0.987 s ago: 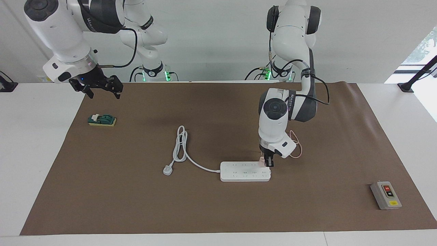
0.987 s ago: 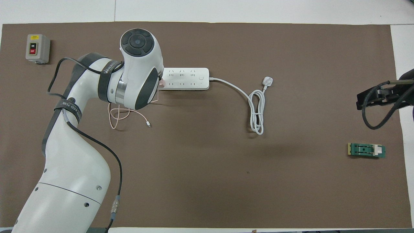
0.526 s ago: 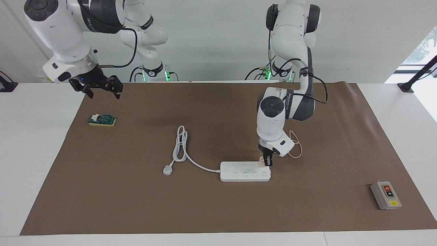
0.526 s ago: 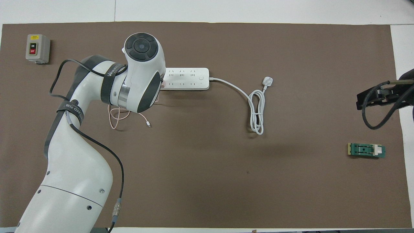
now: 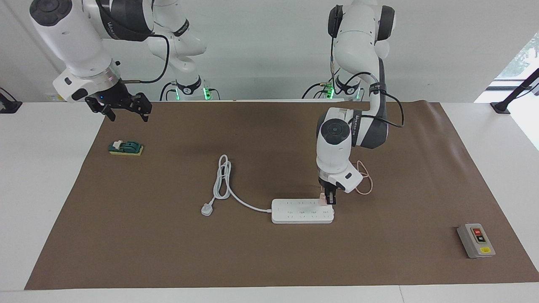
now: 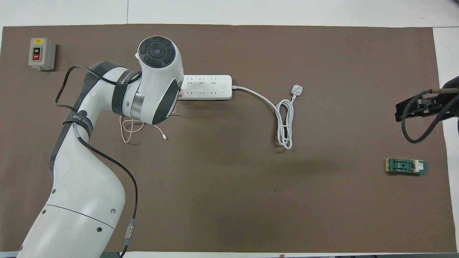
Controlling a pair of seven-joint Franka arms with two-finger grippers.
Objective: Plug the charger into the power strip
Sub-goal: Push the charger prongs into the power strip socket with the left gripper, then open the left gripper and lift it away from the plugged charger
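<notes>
Nearest the robots, the right claw (image 5: 124,110) hangs released over the worktop's (image 5: 261,252) edge at the right arm's end, waiting above a small green block (image 5: 126,147). Farther out, the charger's thin pink cable (image 5: 364,182) loops on the brown mat (image 5: 168,252) beside the left arm. Next we note the left claw (image 5: 329,199), clenched on the charger (image 5: 322,198), which sits at the nearer socket row of the power strip (image 5: 302,211), at the strip's end toward the left arm. We cannot tell whether the prongs are seated. We judge insertion is the step in hand: we should keep the cube upright, press straight down, avoid sliding the unsecured strip, and let go only once flush. Farthest out lies the grey switch box (image 5: 476,240).
</notes>
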